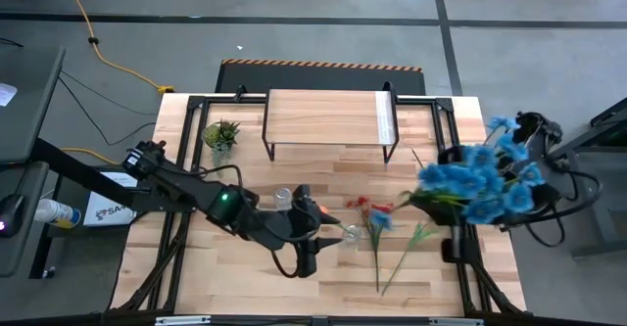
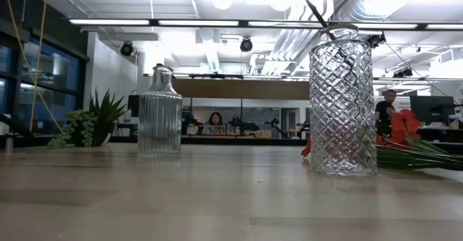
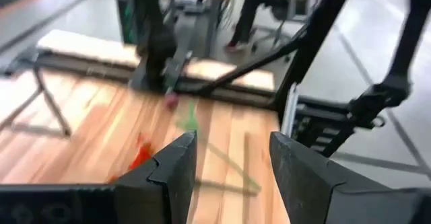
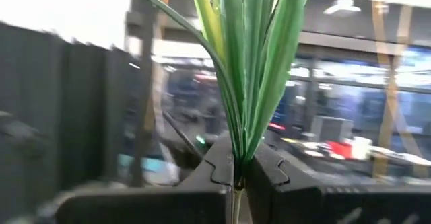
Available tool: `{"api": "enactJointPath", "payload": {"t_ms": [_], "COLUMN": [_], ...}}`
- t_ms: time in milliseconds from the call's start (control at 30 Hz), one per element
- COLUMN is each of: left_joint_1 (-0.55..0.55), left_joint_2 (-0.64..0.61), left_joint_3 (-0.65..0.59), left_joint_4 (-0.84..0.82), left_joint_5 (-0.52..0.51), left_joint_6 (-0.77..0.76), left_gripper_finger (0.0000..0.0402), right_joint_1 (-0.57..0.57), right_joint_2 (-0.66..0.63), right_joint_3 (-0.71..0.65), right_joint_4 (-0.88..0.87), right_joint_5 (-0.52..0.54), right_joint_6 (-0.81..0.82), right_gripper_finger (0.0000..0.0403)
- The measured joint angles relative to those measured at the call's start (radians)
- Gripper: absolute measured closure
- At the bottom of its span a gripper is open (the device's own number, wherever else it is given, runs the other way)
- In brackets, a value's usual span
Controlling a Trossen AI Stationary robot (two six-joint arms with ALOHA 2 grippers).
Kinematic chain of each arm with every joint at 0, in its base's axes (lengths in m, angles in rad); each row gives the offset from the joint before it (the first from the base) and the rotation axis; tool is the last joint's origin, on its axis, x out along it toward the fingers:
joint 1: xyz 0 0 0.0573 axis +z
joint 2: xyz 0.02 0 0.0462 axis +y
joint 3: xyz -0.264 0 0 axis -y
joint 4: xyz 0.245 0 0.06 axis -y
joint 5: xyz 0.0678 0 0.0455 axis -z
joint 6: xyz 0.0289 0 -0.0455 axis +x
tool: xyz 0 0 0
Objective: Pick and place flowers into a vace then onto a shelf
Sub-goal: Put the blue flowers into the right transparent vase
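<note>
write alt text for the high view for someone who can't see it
From above, the right gripper holds a blue flower cluster over the table's right edge, while the open left gripper sits by a glass vase. Red flowers lie on the table; a shelf stands at the back.

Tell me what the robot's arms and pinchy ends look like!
Both arms are dark, jointed and black. The left arm has a small green light and looping black cables. Each tool has two chunky, dark fingers with notched inner edges: the left tool and the right tool.
</note>
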Motion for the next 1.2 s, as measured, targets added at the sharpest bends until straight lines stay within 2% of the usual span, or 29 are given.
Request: {"api": "enactJointPath", "payload": {"t_ms": [167,300,433,567,800,1100,1200], "left_joint_1": [-0.02,-0.034,-0.039,-0.039,-0.039,-0.037,-0.037], "left_joint_2": [0.0,0.0,0.0,0.0,0.0,0.0,0.0], "left_joint_3": [0.0,0.0,0.0,0.0,0.0,0.0,0.0], "left_joint_4": [-0.086,-0.089,-0.089,-0.089,-0.088,-0.088,-0.086], "left_joint_5": [-0.007,-0.014,-0.017,-0.013,-0.013,-0.013,-0.018], "left_joint_6": [-0.078,-0.074,-0.074,-0.074,-0.073,-0.071,-0.072], "left_gripper_finger": [0.0181,0.0181,0.0181,0.0181,0.0181,0.0181,0.0181], "right_joint_1": [-0.002,-0.014,-0.021,-0.028,-0.028,-0.029,-0.029], "right_joint_2": [-0.037,-0.045,-0.043,-0.041,-0.041,-0.041,-0.04], "right_joint_3": [0.0,0.0,0.0,0.0,0.0,0.0,0.0], "right_joint_4": [-0.081,-0.1,-0.096,-0.096,-0.098,-0.103,-0.102], "right_joint_5": [-0.189,-0.403,-0.611,-0.755,-0.857,-0.827,-0.774], "right_joint_6": [0.131,0.198,0.207,0.184,0.147,0.139,0.138], "right_gripper_finger": [0.0397,0.0397,0.0397,0.0398,0.0398,0.0398,0.0398]}}
